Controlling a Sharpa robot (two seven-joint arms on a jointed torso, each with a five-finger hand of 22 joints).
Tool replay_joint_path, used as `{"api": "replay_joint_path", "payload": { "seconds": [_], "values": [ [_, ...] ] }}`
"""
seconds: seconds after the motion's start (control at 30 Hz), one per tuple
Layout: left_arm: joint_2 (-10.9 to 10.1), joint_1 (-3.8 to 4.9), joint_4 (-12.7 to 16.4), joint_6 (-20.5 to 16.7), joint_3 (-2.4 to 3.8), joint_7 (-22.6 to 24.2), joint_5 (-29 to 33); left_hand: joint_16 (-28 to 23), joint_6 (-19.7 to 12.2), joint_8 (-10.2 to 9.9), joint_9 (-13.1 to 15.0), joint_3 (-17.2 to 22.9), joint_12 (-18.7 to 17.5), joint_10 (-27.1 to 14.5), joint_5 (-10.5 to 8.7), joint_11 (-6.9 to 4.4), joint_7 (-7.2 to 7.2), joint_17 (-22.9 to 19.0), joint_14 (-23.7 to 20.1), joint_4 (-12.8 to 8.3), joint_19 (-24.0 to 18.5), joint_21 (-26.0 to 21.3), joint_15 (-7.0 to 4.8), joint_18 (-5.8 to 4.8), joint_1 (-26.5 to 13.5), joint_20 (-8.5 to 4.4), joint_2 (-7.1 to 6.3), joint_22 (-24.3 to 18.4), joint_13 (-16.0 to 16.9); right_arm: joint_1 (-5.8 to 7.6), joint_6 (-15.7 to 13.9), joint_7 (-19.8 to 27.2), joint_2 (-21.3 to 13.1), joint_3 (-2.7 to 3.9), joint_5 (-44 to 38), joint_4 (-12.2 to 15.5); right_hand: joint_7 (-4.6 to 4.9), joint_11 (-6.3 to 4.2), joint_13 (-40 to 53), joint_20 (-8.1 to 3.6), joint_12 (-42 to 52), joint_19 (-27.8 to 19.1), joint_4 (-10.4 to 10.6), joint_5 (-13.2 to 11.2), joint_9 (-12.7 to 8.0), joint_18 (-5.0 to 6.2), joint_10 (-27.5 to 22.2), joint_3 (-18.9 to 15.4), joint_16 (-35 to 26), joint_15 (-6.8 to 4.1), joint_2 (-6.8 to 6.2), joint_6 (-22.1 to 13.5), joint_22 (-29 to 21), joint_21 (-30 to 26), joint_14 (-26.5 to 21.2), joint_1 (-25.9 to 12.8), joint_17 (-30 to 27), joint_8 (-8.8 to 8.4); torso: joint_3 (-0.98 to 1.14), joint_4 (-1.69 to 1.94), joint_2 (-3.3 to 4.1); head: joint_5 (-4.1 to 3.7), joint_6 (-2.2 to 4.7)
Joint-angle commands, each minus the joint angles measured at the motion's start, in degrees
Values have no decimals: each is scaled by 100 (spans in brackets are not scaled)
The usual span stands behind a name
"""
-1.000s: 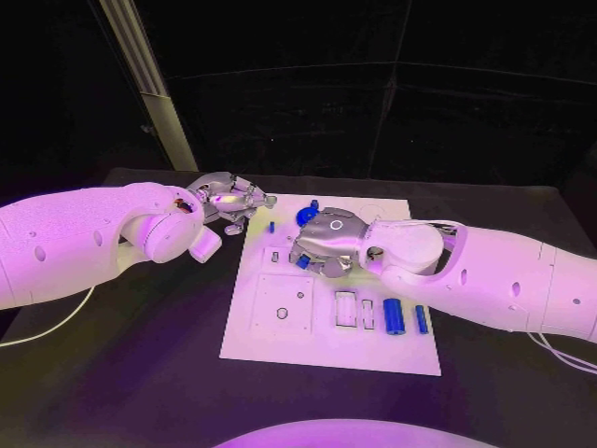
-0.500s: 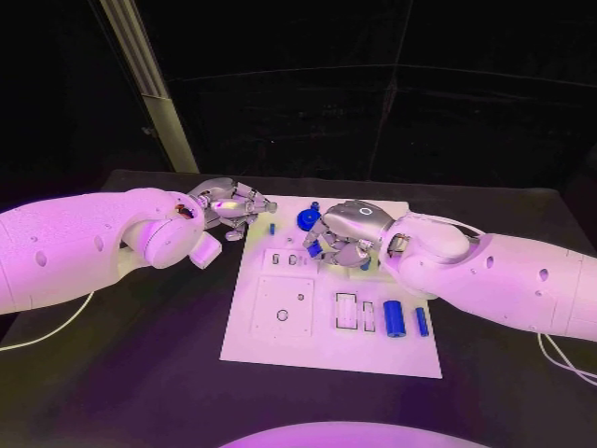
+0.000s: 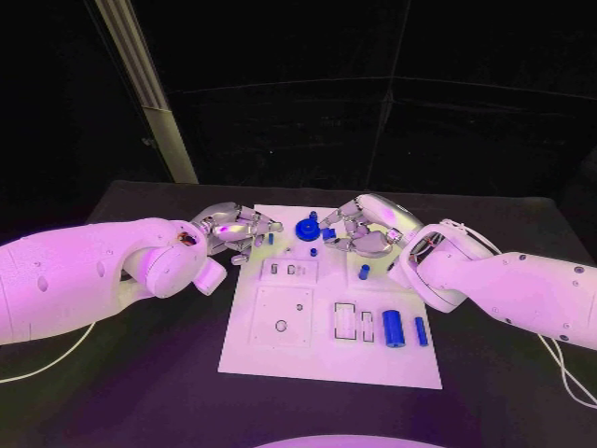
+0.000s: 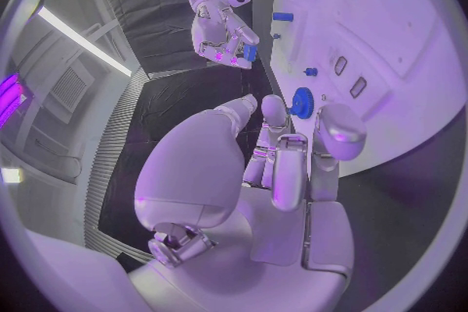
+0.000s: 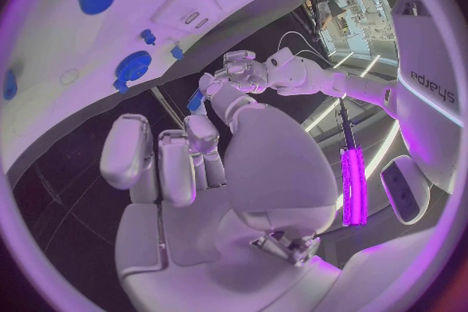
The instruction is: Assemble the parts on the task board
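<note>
The white task board [image 3: 279, 359] lies in the middle of the black table. A blue gear [image 3: 308, 227] sits near its far edge, between my two hands. My right hand [image 3: 362, 229] hovers just right of the gear and pinches a small blue part [image 4: 249, 53] at its fingertips. My left hand [image 3: 238, 227] is at the board's far left corner with its fingers apart and nothing in them. A small blue peg [image 3: 270, 239] stands close to its fingertips. Another blue peg [image 3: 365, 273] stands on the board near the right wrist.
A blue cylinder [image 3: 395, 327] and a thinner blue piece [image 3: 421, 330] lie in the board's right part, beside rectangular slots [image 3: 344, 319]. A raised square plate [image 3: 284, 315] with a hole takes up the board's left part. A pale post [image 3: 144, 93] rises behind the table's left.
My right hand has moved from the board's middle to its far edge beside the gear, with the small blue part in its fingers. My left hand has edged closer to the board.
</note>
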Motion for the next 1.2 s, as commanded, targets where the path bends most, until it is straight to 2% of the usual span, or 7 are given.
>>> {"api": "replay_joint_path", "payload": {
  "seconds": [0.03,0.13,0.3,0.37,0.67,0.9,1.2],
  "values": [
    [4,-23,75,304,1,350,244,8,-15,-127,-104,-57,46,9,-22,46,43,1010,439,-19,4,33,47,-36,-43,48,-6,37,0,11,-348,149,-21,2,542,44,37,34,-2,19,-12,31,26,22,9,-114,13,-8,23,40,52,10,9,34,395,-16,368,-31,-2,3,6,-33,75],
    [23,-47,128,436,-1,471,251,12,-62,-269,-213,-31,-26,-81,-8,49,51,1013,438,-128,-7,34,54,-30,90,59,4,40,-118,11,-368,119,-18,2,558,64,38,35,-1,19,-12,31,26,24,9,-114,13,-9,24,40,52,10,10,34,396,-16,370,-32,-3,5,7,-39,87],
    [65,-72,179,628,-2,669,211,40,-137,-567,-422,505,-141,-238,48,-19,-16,1048,445,-541,-24,53,4,-27,547,26,-18,68,-241,10,-379,37,19,2,480,77,38,35,-1,19,-12,31,26,24,9,-114,13,-9,24,40,52,10,10,34,396,-16,370,-32,-3,3,9,-41,94],
    [80,-77,188,697,-2,720,192,52,-9,-783,-582,939,-147,-230,47,-3,-14,1059,446,-611,-37,75,-14,-33,415,-2,-123,96,-303,10,-385,10,34,2,444,80,38,35,-1,19,-12,31,26,24,9,-114,13,-9,24,40,52,10,10,34,396,-16,370,-32,-3,3,13,-39,82],
    [171,-88,186,839,-1,774,162,72,-125,-1285,-762,2268,-92,-290,268,-10,12,1079,449,-1014,-66,122,-2,-30,170,9,-190,153,-380,9,-499,-5,87,2,356,129,48,44,5,26,-6,36,30,53,6,-116,14,-14,21,49,56,7,20,40,394,-7,364,-42,-3,6,13,-20,62],
    [240,-90,165,906,-1,735,159,136,-322,-1541,-777,2792,54,-251,273,-150,-55,1170,480,-1264,-61,183,-105,-32,-72,-70,-201,227,-282,8,-528,21,104,2,346,201,48,44,5,26,-6,36,30,53,6,-116,14,-14,21,49,56,7,20,40,394,-7,364,-42,1,4,10,-29,79],
    [274,-90,160,956,-1,683,159,161,-357,-1596,-777,2903,126,-215,283,-178,-82,1206,492,-1339,-54,209,-131,-38,-151,-100,-201,259,-217,7,-593,71,90,2,345,249,48,44,5,26,-6,36,30,53,6,-116,14,-14,21,49,56,7,20,40,394,-7,364,-42,0,9,12,-48,91]
  ]
}}
